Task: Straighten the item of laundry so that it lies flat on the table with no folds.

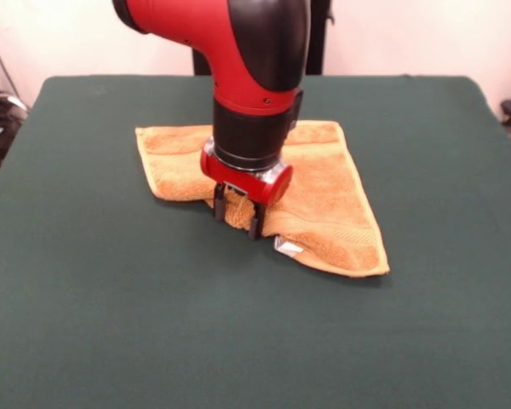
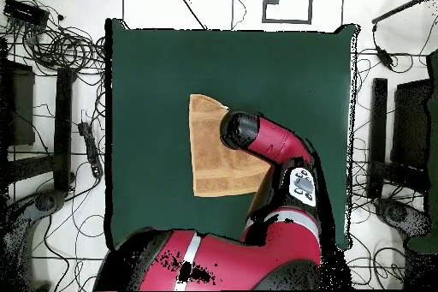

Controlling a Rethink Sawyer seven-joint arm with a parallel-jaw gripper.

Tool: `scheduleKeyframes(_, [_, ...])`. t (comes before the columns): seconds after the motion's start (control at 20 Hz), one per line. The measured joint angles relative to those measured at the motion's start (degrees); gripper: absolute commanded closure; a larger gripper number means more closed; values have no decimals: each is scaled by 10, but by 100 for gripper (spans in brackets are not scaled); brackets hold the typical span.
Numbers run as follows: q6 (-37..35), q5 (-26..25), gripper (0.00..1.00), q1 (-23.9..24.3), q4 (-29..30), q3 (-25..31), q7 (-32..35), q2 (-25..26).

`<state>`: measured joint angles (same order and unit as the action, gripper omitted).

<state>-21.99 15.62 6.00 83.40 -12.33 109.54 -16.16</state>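
The gripper (image 1: 235, 215) stands low over the towel (image 1: 324, 204), its two dark fingers (image 1: 219, 204) pinched on a raised bunch of cloth at the towel's near edge. The orange-yellow towel lies mid-table, folded to a rough triangle with a small white tag (image 1: 288, 248) showing. The dark green table (image 1: 111, 298) spreads wide around it, with cables (image 2: 60, 49) strewn over the floor beyond.

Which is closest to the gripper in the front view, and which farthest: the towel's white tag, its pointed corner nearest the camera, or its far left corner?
From the gripper:
1. White tag, just right and nearer the camera.
2. Far left corner, up left.
3. Pointed corner, far right, towards the camera.
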Motion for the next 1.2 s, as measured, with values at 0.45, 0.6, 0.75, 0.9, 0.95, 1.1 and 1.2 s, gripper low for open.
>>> scheduleKeyframes(0.45, [-7, 0, 0, -4, -1, -2, 0, 0])
scheduleKeyframes(0.6, [-11, 0, 0, -6, -2, -2, 0, 0])
scheduleKeyframes(0.75, [-17, 0, 0, -7, -3, -2, 0, 0])
scheduleKeyframes(0.9, [-22, 0, 0, -8, -5, -3, 0, 0])
scheduleKeyframes(0.95, [-23, 0, 0, -8, -5, -3, 0, 0])
scheduleKeyframes(1.1, [-27, 0, 0, -10, -6, -3, 0, 0])
scheduleKeyframes(1.2, [-27, 0, 0, -11, -6, -3, 0, 0])
